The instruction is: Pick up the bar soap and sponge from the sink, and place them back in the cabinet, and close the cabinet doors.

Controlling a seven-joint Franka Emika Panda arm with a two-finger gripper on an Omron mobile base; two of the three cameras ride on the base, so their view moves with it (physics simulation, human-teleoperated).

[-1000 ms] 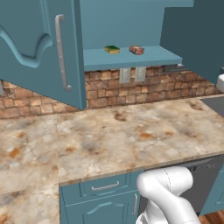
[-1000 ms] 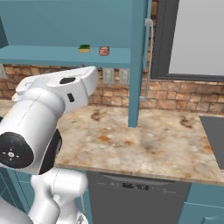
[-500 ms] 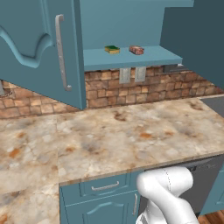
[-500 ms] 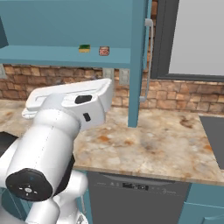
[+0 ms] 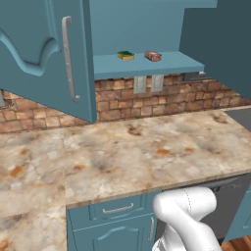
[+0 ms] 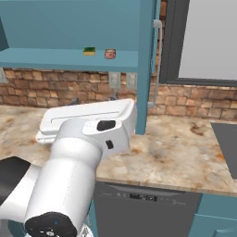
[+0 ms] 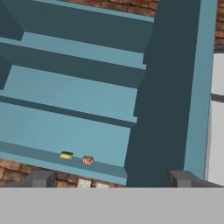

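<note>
The arm has swung across the right base view over the last second, pulling back from the cabinet (image 5: 142, 29). The hand (image 7: 111, 177) is released and holds nothing. The sponge (image 5: 125, 55) and bar soap (image 5: 153, 56) sit apart on the shelf (image 5: 147, 66) (both already delivered). The cabinet doors (image 5: 44, 54) stand open, so closing them looks like the remaining work.
</note>
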